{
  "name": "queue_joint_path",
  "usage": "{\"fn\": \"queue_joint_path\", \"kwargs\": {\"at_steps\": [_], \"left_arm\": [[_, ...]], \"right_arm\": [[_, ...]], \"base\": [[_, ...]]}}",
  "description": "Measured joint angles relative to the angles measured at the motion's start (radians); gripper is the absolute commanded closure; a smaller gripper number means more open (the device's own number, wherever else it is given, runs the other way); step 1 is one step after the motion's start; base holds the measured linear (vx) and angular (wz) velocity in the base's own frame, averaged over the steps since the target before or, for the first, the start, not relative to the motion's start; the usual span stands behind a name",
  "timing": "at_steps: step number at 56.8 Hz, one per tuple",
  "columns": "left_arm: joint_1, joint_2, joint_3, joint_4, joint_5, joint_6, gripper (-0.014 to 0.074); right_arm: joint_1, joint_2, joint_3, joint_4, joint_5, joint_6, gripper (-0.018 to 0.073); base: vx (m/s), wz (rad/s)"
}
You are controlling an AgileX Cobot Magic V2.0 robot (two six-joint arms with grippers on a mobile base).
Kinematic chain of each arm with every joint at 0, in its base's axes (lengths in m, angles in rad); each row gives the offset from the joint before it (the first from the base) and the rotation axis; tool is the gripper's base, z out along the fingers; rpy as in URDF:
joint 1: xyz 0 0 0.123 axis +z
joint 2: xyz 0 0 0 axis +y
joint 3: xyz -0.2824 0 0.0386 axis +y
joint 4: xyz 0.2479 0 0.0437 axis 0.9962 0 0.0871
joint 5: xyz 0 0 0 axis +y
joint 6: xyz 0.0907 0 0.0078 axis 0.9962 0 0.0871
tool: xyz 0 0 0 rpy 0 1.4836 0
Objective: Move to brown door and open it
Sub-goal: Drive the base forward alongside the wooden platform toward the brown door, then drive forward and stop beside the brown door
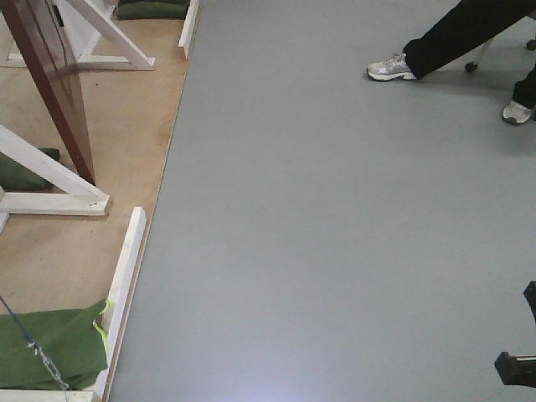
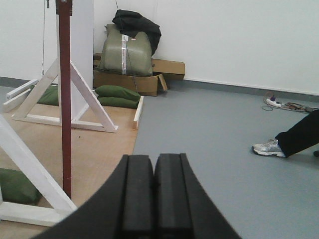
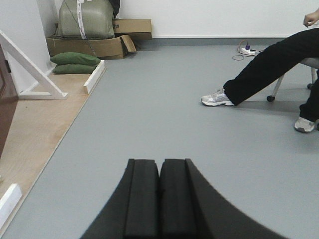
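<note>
Our left hand [image 2: 154, 199] and right hand [image 3: 159, 199] each show thick, matte black pads pressed together, holding nothing. We judge the task barely begun. The brown door [image 1: 50, 75], a glossy flat panel braced by a white timber frame [image 1: 59, 203] on a plywood base [image 1: 126, 126], stands untouched off to our left. Driving closer and working its handle are not yet done, and we cannot make that handle out clearly.

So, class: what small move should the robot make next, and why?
Probably turn the base left and roll toward the brown door. It sits at the far left of the front view, with grey floor ahead, and both jaws are shut, holding nothing.
</note>
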Motion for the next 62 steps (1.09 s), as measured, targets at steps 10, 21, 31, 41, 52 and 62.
{"fn": "queue_joint_path", "kwargs": {"at_steps": [10,21,31,41,52,62], "left_arm": [[0.0,0.0,0.0,0.0,0.0,0.0,0.0603],[0.0,0.0,0.0,0.0,0.0,0.0,0.0603],[0.0,0.0,0.0,0.0,0.0,0.0,0.0603],[0.0,0.0,0.0,0.0,0.0,0.0,0.0603],[0.0,0.0,0.0,0.0,0.0,0.0,0.0603],[0.0,0.0,0.0,0.0,0.0,0.0,0.0603]], "right_arm": [[0.0,0.0,0.0,0.0,0.0,0.0,0.0559],[0.0,0.0,0.0,0.0,0.0,0.0,0.0559],[0.0,0.0,0.0,0.0,0.0,0.0,0.0559],[0.0,0.0,0.0,0.0,0.0,0.0,0.0559],[0.0,0.0,0.0,0.0,0.0,0.0,0.0559],[0.0,0.0,0.0,0.0,0.0,0.0,0.0559]], "base": [[0.49,0.02],[0.51,0.0],[0.53,-0.01],[0.5,-0.02],[0.48,0.0],[0.45,0.04]]}}
